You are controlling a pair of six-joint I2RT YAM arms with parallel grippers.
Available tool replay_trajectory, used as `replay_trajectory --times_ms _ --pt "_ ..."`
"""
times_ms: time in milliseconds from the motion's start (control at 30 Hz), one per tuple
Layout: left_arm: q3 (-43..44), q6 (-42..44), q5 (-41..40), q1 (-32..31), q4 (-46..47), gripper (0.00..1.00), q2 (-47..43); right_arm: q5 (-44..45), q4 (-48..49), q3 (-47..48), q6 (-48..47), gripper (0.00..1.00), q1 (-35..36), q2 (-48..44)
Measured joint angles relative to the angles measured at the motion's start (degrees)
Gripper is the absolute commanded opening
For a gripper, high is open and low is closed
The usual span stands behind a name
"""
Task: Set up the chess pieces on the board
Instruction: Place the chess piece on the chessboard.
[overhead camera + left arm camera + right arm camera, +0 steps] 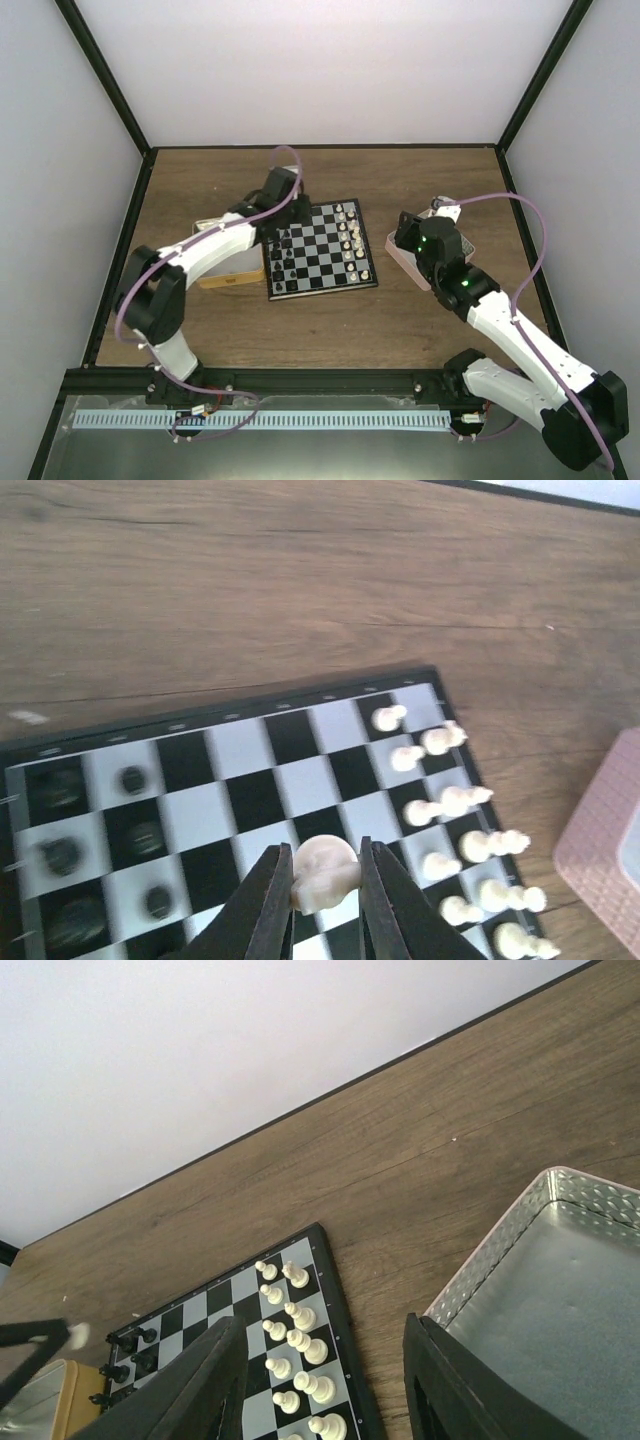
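Progress looks past halfway, by my reading. The board (320, 250), black and silvery checks inside a thin dark border, lies flat in the middle of the worktop (330, 320), between the tan tray (232, 272) on its left and the pink tray (605, 850) on its right. White pieces (450, 800) stand in two close rows along the board's right edge. Black pieces (133, 780) sit along the opposite edge, too blurred in the left wrist view to tell their kinds. From above, the white side seems incomplete: the white rows appear to stop short of the far corner and the black ones to reach theirs. The central squares are bare.

The left fingers (275, 900) pinch a cream piece (325, 875) by its sides, above the middle of the board and clear of the standing figures. It has a rounded head; which figure it is I cannot tell. I judge it bound for the white side. The right fingers (215, 1380) are spread apart with nothing between them, hanging at the pink tray's board-side edge. The part of that tray seen from the right wrist shows no piece.

All the chess pieces are tiny, each smaller than one square.
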Motion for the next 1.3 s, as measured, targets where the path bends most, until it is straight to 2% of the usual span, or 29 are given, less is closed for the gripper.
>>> replay_trajectory --times_ms 233,700,933,1300 --pt "8.7 -1.1 1.3 -6.3 -0.4 0.15 10.0 0.2 -0.2 -1.0 0.0 0.44 0.0 -0.6" --pt "7.2 -9.3 -1.4 -21.0 -2.1 0.16 10.4 4.9 -1.5 -1.8 0.6 0.44 0.0 -4.8" --pt "8.2 -11.2 -2.5 -22.1 -3.8 0.16 13.1 7.4 -1.7 -2.5 1.1 0.46 -0.1 -8.6" --pt "13.1 -11.5 -4.0 -22.6 -7.6 0.16 19.4 8.0 -2.5 -2.9 1.3 0.46 -0.1 -8.6"
